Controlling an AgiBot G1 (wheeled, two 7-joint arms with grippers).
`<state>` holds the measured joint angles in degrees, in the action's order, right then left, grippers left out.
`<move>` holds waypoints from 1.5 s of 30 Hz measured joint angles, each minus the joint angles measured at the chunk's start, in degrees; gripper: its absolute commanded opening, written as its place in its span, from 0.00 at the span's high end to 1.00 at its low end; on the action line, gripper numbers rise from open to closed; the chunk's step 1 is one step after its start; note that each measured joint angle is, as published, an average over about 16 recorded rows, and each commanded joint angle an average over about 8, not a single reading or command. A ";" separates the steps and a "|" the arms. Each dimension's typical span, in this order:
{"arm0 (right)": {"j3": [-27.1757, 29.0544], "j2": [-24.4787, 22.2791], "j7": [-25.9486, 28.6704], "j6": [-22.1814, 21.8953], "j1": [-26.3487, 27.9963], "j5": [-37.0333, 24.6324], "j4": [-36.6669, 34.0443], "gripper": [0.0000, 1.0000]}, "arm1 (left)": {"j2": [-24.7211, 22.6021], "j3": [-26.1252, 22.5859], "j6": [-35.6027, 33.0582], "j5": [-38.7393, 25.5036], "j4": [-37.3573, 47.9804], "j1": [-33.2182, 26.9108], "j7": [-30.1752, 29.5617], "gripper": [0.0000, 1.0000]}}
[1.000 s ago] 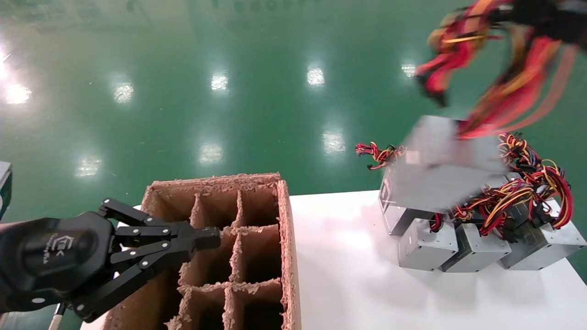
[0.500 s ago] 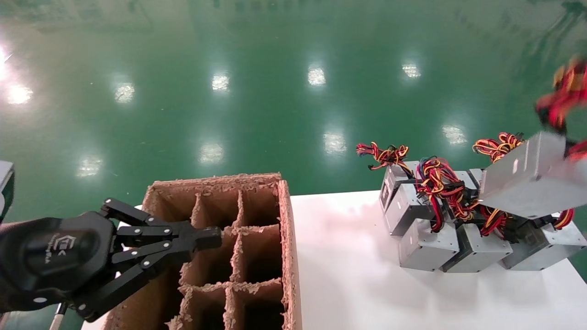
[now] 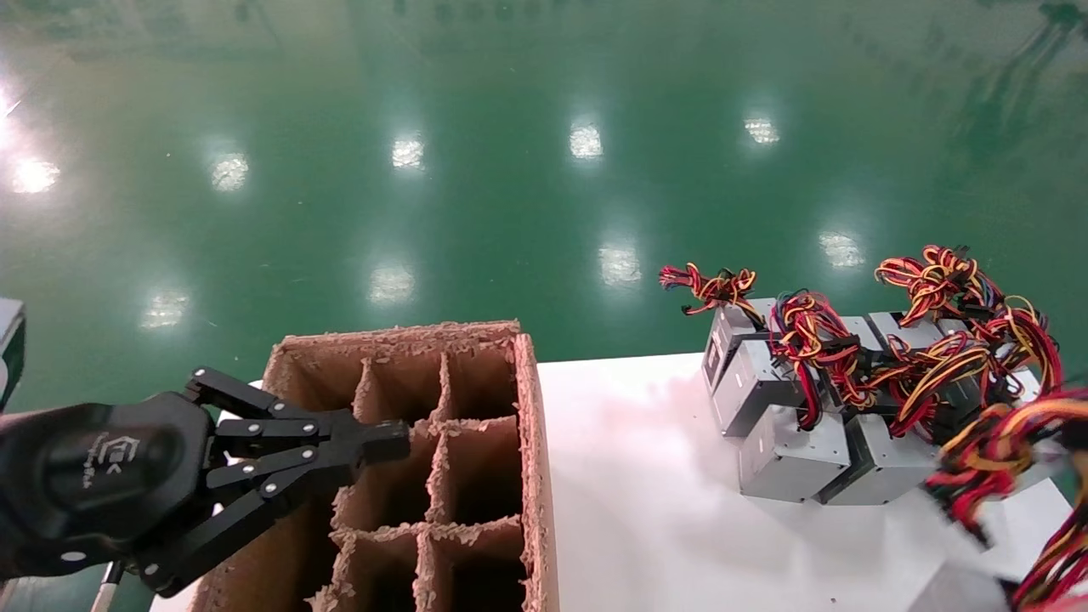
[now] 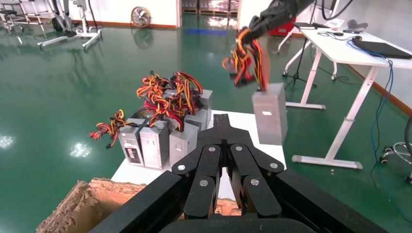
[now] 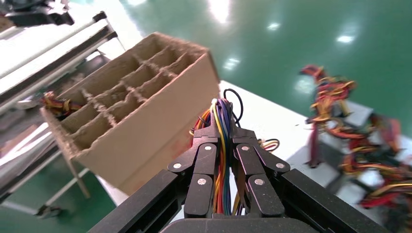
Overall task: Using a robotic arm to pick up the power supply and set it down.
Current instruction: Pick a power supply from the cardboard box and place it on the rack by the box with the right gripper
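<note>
Step in hand looks like carry: the right gripper (image 5: pixel 224 133) is clamped on the wire bundle (image 5: pixel 222 160) of the power supply (image 4: pixel 269 112), and the grey box hangs below the wires in the air, off the table, as the left wrist view shows. In the head view only the blurred wires (image 3: pixel 994 450) and a grey corner show at the lower right edge, in front of the stack of other power supplies (image 3: pixel 837 408) on the white table (image 3: pixel 663 510).

Left gripper (image 3: pixel 374 446) is parked over the near-left part of the cardboard divider box (image 3: pixel 531 442), fingers together, holding nothing.

Next move, as I judge it: bring the hanging box to a put-down spot, on the white table in front of the other power supplies, lower until it rests, then let go of the wires. The box swings on the cables, so it could tip or miss.

Hard to tell: the box body is out of the right wrist view, hidden under the fingers. The exact target spot is unclear. The right gripper itself is outside the head view.
</note>
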<state>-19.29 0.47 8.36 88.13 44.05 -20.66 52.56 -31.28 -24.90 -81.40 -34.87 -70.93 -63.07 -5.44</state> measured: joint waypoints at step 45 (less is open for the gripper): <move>-10.23 17.87 0.82 -27.74 9.28 -18.13 6.99 1.00 | 0.00 0.00 0.00 0.00 0.00 0.00 0.00 1.00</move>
<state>-29.53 18.34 9.19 60.39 53.32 -38.79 59.55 -31.28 -24.90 -81.40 -34.87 -70.93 -63.07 -5.44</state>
